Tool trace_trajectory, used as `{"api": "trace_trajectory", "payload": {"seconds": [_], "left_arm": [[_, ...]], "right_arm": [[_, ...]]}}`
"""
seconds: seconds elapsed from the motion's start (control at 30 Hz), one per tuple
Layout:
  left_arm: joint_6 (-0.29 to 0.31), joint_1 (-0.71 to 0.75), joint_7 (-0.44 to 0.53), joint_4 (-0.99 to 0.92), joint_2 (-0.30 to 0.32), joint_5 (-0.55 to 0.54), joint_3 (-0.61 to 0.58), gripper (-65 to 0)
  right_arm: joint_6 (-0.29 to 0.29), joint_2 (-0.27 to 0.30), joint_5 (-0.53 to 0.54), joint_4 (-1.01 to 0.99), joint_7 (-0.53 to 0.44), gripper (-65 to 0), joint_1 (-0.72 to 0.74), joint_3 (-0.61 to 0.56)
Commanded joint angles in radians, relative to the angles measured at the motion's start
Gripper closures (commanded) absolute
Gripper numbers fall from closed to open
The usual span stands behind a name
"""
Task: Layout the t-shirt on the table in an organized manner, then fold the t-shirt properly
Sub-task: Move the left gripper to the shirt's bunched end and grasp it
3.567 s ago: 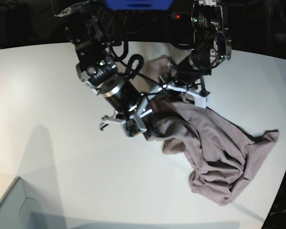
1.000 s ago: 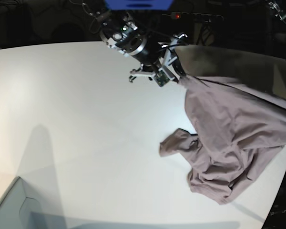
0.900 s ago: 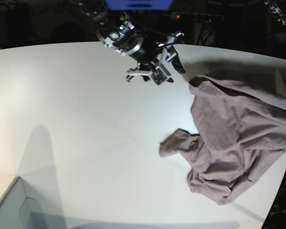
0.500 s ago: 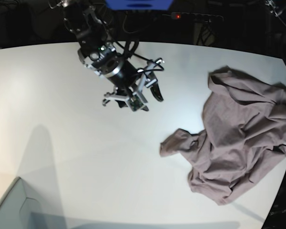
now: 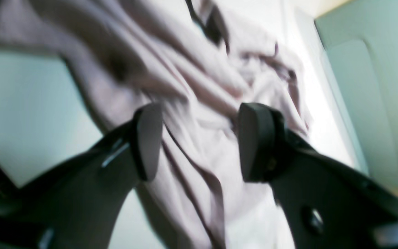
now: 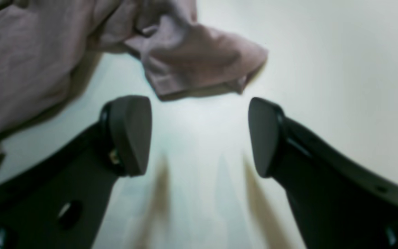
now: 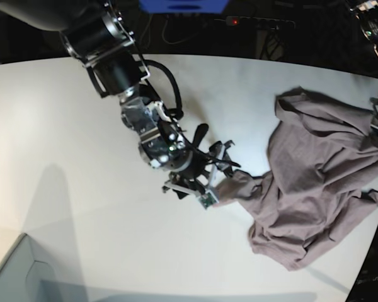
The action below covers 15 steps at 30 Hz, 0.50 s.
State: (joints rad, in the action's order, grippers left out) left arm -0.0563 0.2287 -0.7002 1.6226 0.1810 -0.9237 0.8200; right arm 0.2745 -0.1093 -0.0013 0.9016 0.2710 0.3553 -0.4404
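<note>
Lowered toward the crumpled, soft t-shirt (image 7: pixel 315 182) sleeve, right gripper (image 6: pixel 199 136) gapes wide (left gripper (image 5: pixel 199 141) half open).

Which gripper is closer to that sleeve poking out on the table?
Right. The right gripper hangs open just short of the sleeve; the left gripper is over the t-shirt's far side.

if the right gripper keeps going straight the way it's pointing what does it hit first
Most likely the t-shirt: its loose sleeve end lies just ahead of the open right gripper, with only bare table between. How high the gripper sits is unclear.
</note>
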Motion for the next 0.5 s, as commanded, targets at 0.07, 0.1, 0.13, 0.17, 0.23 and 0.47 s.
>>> {"api": "trace_trajectory", "payload": {"seconds": [0.07, 0.1, 0.13, 0.17, 0.23, 0.47], "left_arm": [[0.006, -0.001, 0.011, 0.021, -0.001, -0.018, -0.075, -34.0], [0.005, -0.004, 0.014, 0.020, -0.005, -0.018, -0.109, -34.0], [0.005, -0.004, 0.017, 0.021, -0.007, -0.018, -0.133, -34.0], [0.005, -0.004, 0.015, 0.023, -0.007, -0.018, -0.158, -34.0], [0.005, -0.005, 0.015, 0.023, -0.007, -0.018, -0.190, -34.0], [0.003, -0.147, 0.018, 0.011, -0.008, 0.012, -0.305, -34.0]], "right_arm": [[0.006, -0.020, 0.007, -0.069, -0.043, -44.4, 0.086, 0.001], [0.006, -0.026, 0.007, -0.094, -0.074, -44.4, 0.100, 0.001], [0.006, -0.028, 0.007, -0.117, -0.105, -44.4, 0.110, 0.001], [0.006, -0.028, 0.007, -0.141, -0.137, -44.4, 0.120, 0.001], [0.006, -0.028, 0.007, -0.181, -0.192, -44.4, 0.136, 0.001], [0.004, 0.018, 0.005, -0.181, -0.218, -44.4, 0.086, 0.001]]}}
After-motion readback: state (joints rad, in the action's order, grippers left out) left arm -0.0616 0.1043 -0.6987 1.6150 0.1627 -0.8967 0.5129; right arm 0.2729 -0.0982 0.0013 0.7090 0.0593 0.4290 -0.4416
